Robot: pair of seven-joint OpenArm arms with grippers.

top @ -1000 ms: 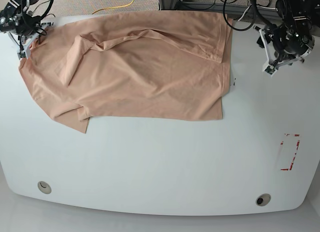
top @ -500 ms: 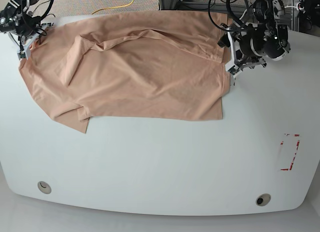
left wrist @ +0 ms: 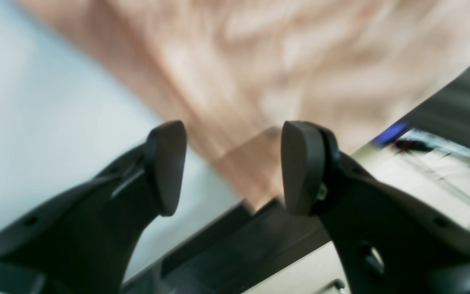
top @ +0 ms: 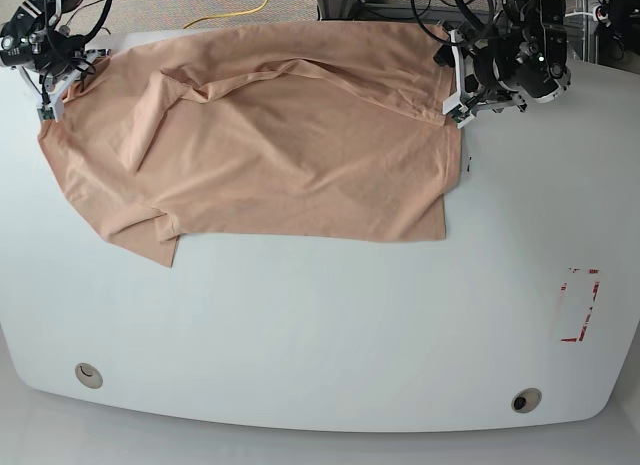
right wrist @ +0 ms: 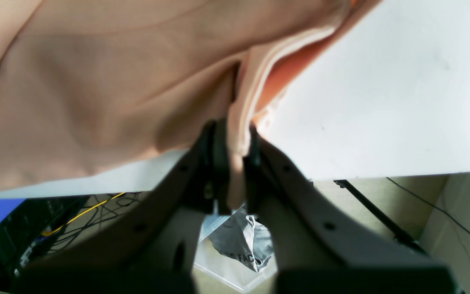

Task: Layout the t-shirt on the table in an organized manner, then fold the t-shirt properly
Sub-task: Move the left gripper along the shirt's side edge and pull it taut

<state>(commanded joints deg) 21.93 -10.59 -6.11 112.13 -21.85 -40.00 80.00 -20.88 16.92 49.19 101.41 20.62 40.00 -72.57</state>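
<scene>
So starting at the left of the base view, our right gripper (top: 45, 103) is clamped down on an edge of the soft peach short-sleeved cotton t-shirt (top: 280, 135), right at the far left corner of the big white smooth table (top: 320, 325). The right wrist view shows it best: the jaws are pinched tight with a folded hem of fabric squeezed between them, right at the table edge.

Moving across, the shirt is sprawled over the far half of the table, roughly flat but not tidy. There's a long ridge of bunched fabric running across the upper part, a sleeve-ish flap poking out at the lower left, and what looks like a doubled-over layer along the right edge. The near half of the table is bare apart from two round grommet holes and a red-tape rectangle (top: 578, 305) over on the right.

At the far right, our left gripper (top: 458, 80) sits at the shirt's upper right corner. In the left wrist view its fingers (left wrist: 165, 167) are spread wide with nothing between them, just hovering over the corner. That view is blurry, so we can't tell how close to the cloth it is.

Our read: we're early in the layout stage. One corner gripped, the other not yet, wrinkles unflattened, and no folding started.
</scene>
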